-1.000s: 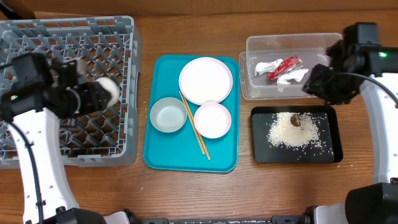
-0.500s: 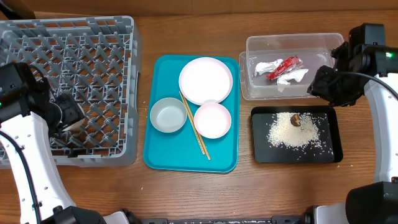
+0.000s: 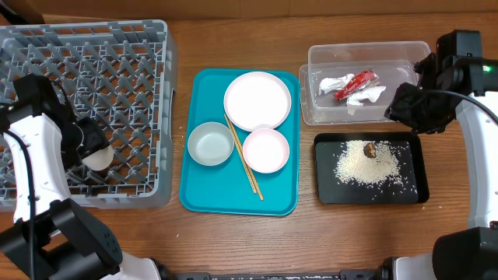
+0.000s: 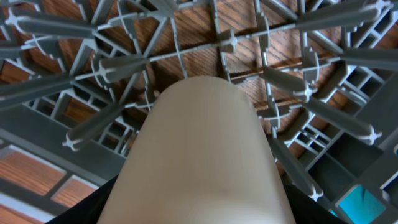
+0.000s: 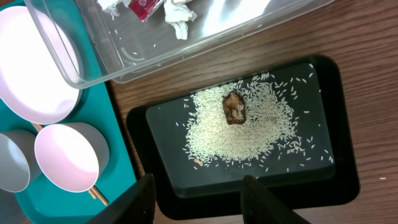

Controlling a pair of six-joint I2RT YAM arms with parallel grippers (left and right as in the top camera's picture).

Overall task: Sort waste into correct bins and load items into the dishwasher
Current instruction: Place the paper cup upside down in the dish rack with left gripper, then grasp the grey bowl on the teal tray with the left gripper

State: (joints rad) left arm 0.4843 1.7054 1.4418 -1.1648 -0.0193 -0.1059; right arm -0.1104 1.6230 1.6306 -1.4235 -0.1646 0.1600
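Note:
My left gripper (image 3: 89,145) is shut on the white cup (image 3: 98,160), holding it low in the front middle part of the grey dish rack (image 3: 117,47). The cup (image 4: 205,155) fills the left wrist view over the lattice. My right gripper (image 5: 200,202) is open and empty above the black tray (image 3: 327,190), which holds rice (image 5: 249,127) and a brown scrap (image 5: 234,107). The clear tub (image 3: 319,58) holds the red wrapper (image 3: 355,84) and napkin (image 3: 332,84). Plate (image 3: 257,99), white bowl (image 3: 266,150), grey bowl (image 3: 210,144) and chopsticks (image 3: 245,167) lie between.
The dishes sit on a teal tray (image 3: 210,194) in the middle of the wooden table. The rack's upright tines surround the cup. The tub and the black tray stand close together at the right, under the right arm.
My left arm has carried the cup from the rack's right side down to its front middle part. The right arm has barely moved.

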